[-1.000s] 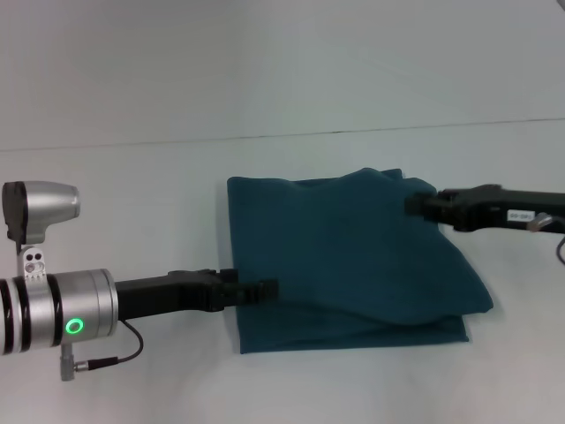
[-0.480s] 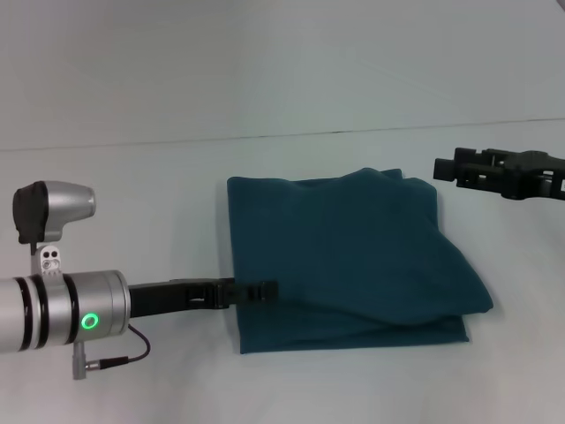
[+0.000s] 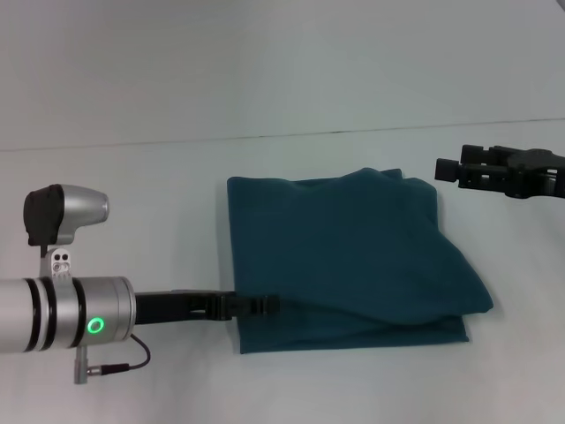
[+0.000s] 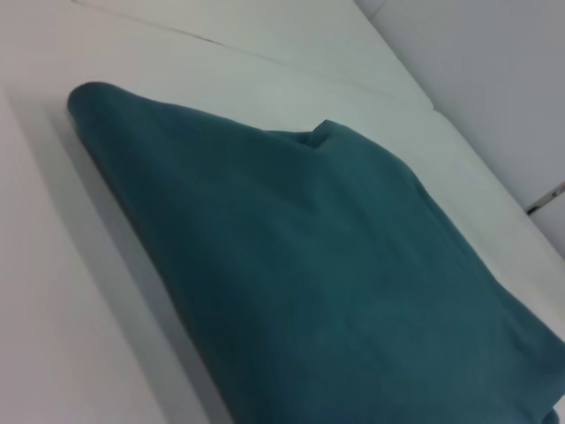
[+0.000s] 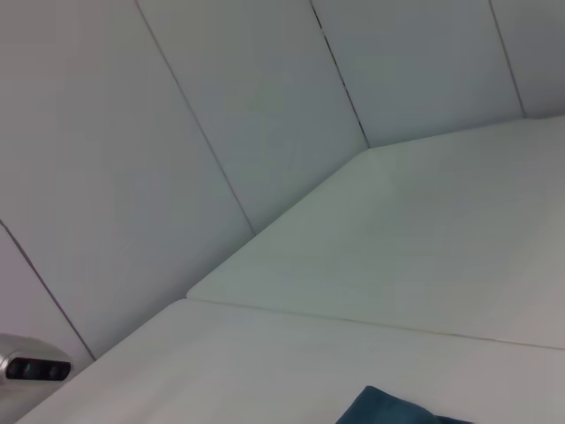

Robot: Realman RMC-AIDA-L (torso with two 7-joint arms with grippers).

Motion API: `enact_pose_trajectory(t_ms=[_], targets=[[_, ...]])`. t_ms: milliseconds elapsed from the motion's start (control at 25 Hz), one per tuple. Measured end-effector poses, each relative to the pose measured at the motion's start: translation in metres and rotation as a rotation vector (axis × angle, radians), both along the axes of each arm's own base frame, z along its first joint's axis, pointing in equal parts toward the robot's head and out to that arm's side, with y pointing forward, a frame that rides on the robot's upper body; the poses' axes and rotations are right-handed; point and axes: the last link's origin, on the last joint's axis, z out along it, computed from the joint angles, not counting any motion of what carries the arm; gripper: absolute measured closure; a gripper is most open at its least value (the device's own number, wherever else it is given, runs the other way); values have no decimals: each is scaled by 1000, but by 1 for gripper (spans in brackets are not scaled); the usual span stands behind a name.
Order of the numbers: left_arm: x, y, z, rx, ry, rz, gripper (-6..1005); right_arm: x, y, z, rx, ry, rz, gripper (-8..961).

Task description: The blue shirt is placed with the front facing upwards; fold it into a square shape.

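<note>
Shirt fold lies nearly square; left gripper touches its near-left edge, right gripper apart, far-right; finger states unclear.

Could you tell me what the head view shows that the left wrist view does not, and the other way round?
Only the head view shows both grippers: the left gripper at the shirt's near left edge, and the right gripper raised clear of its far right corner. Only the left wrist view gives a close look along the shirt's rounded folded edge and a small peak on the top layer. Both show the folded shirt lying on the table.
</note>
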Motion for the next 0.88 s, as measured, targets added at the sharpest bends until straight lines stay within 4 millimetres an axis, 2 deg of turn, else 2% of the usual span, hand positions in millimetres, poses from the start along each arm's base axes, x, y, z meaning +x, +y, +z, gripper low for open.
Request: enact_pose_trajectory(t_ms=[360, 880], targets=[[-1, -1, -1, -23, 33, -22, 107, 1, -1, 0, -4, -1, -2, 30], [9, -2, -5, -60, 50, -76, 121, 0, -1, 0, -7, 1, 1, 31]])
